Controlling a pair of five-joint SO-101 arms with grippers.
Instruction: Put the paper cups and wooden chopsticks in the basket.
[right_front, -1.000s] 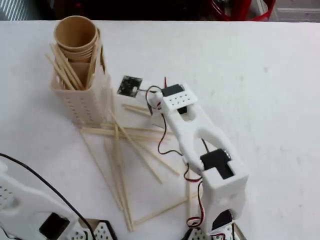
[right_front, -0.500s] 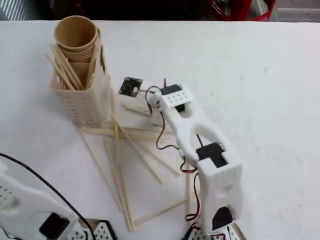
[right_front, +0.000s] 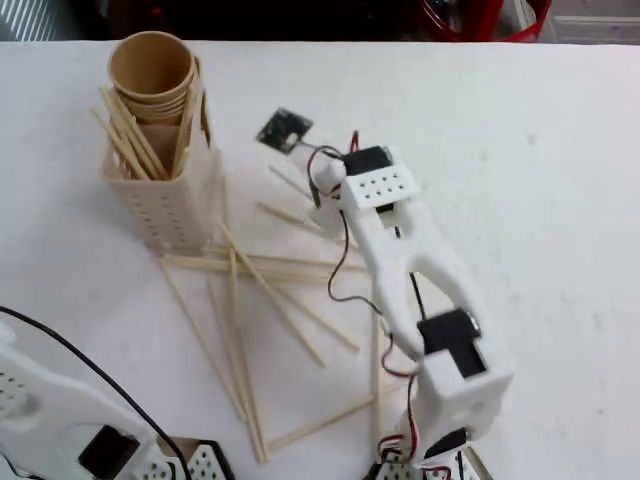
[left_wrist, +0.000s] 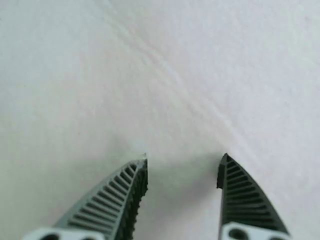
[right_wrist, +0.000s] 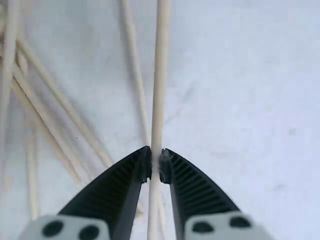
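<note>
Right jaws are clenched tight on a single wooden chopstick (right_wrist: 159, 75), pinching it partway along its length. Just beside those jaws, more loose chopsticks (right_wrist: 60, 99) lie crisscrossed on the tabletop (left_wrist: 200, 75). Out past that scatter, well apart from the right jaws, the basket (right_front: 170, 210) stands upright, paper cups (right_front: 150, 70) stacked inside and several chopsticks leaning in with them. Left jaws hang released, spread wide over bare tabletop, nothing between them.
</note>
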